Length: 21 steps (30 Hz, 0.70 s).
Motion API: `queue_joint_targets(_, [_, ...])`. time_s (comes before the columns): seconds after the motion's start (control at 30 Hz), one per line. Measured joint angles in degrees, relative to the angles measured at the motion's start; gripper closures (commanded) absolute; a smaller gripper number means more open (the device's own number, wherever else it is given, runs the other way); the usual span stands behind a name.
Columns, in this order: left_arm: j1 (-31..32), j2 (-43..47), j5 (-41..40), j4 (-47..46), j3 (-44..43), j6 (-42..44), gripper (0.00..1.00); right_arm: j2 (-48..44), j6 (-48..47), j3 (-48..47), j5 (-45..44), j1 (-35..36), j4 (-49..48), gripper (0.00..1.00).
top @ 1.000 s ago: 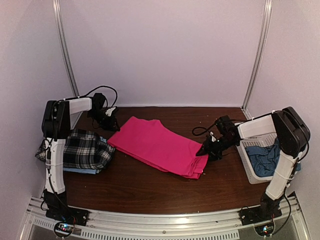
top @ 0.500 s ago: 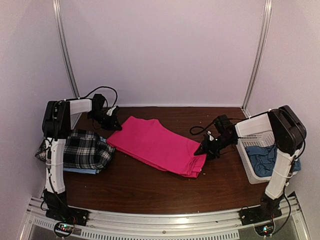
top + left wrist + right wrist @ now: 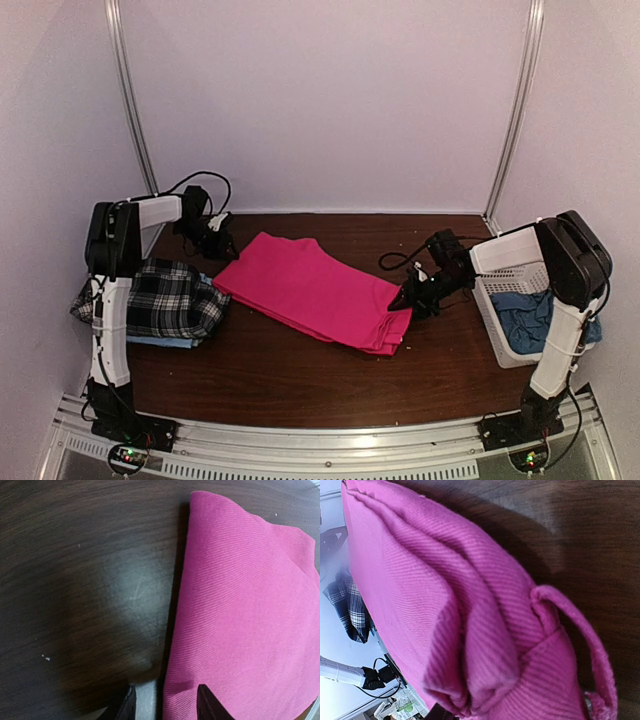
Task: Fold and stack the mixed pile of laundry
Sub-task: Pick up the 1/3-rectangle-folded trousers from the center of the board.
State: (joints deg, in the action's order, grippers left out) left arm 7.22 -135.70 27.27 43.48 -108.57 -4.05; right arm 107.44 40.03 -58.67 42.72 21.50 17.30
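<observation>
My left claw (image 3: 217, 242) has backed a little off the far-left corner of the hot-pink trousers (image 3: 310, 285) since half a second ago. Its jaws now stand apart and hold nothing, with the trouser edge lying flat on the bench (image 3: 300, 385) just ahead of them. My right claw (image 3: 406, 297) stays pinched on the bunched right end of the trousers, having crept slightly left. The trousers lie spread mid-bench, and the plaid shirt (image 3: 170, 297) is heaped at the left.

Hot-pink trousers (image 3: 315, 290) lie folded mid-table, their right end bunched. A crumpled plaid shirt (image 3: 175, 298) rests on a light blue shirt (image 3: 165, 342) at left.
</observation>
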Motion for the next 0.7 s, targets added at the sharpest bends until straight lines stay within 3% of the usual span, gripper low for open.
queue_joint_targets(0.07, [-0.4,-0.3,0.5,0.3,-0.2,1.0,0.63,0.0,0.0,0.1,0.0,0.0,-0.1,0.67])
queue_joint_targets(0.13, [-0.5,-0.4,1.6,0.5,-0.2,1.5,0.77,0.0,0.1,0.1,0.0,0.0,-0.2,0.67])
queue_joint_targets(0.3, [-0.5,-1.3,7.3,1.0,0.1,2.1,1.0,0.2,0.3,0.2,0.8,-0.1,-0.8,0.67])
queue_joint_targets(0.7, [0.8,3.1,5.4,1.4,0.0,-0.9,1.0,1.1,1.9,1.6,4.5,-0.2,-6.2,0.68])
